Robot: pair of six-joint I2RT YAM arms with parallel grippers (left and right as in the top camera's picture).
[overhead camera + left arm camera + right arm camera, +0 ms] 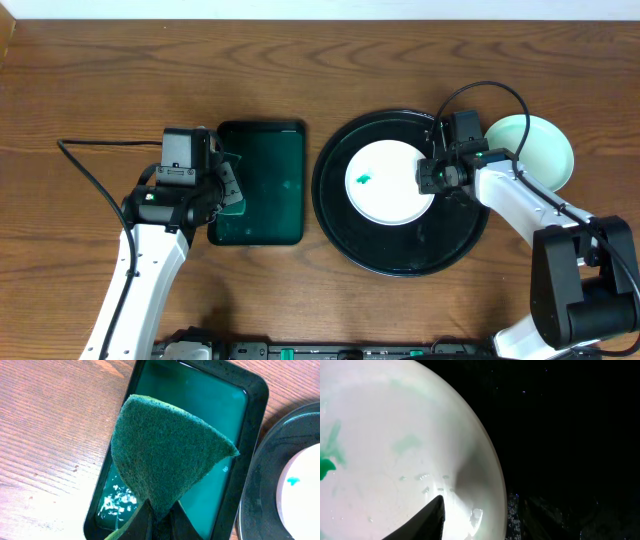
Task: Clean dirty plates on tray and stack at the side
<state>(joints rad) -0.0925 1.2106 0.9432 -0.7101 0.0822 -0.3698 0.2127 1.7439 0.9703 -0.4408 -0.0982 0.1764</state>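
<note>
Lying flat, face up, plate (pixel 390 190) on tray (pixel 400 250)

No text is showing legibly in any view. The white plate (pixel 385 195) is bearing only a green smudge, not a mark or number. The black tray (pixel 400 255), the second plate (pixel 540 150) at its 2 o'clock, the green tray (pixel 265 190) and the sponge (pixel 165 455) are carrying no readable label, brand or sign.

Overhead evenly lit, sharp. Right wrist view: plate (pixel 395 435) overexposed, tray (pixel 570 435) near-black, perhaps underexposed.
</note>
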